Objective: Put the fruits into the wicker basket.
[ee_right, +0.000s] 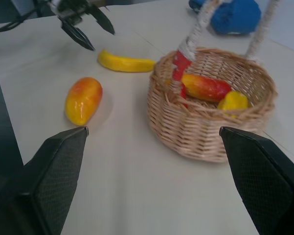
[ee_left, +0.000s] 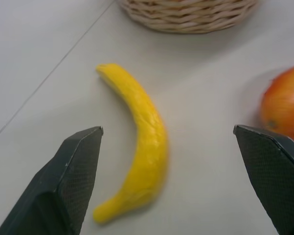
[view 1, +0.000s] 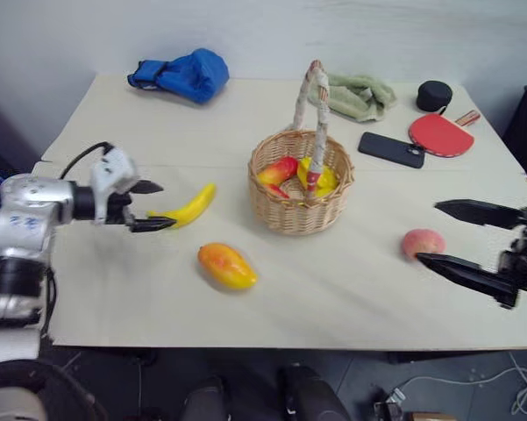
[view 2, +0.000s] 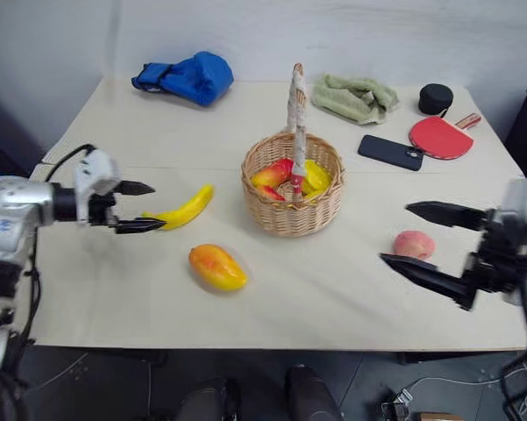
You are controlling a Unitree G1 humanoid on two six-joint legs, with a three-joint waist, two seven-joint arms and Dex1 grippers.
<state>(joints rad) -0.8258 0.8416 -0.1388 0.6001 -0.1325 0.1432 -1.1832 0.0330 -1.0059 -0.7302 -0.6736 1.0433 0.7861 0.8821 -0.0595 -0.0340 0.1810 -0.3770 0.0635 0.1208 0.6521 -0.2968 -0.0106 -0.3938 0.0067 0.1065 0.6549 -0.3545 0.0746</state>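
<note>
While small red-yellow pieces (view 1: 279, 171) already lie in the wicker basket (view 1: 300, 210) at mid-table, three fruits remain on the table (view 1: 351, 289): banana (view 1: 188, 207), mango (view 1: 227, 266) and peach (view 1: 422, 243). Left gripper (view 1: 149, 205), spread and empty, faces the banana; right gripper (view 1: 460, 237), likewise spread, flanks the peach.

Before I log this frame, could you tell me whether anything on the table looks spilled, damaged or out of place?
Nothing looks spilled or damaged. The basket stands upright with some fruit inside, while the banana, mango and peach lie loose on the table, not yet in the basket.
</note>
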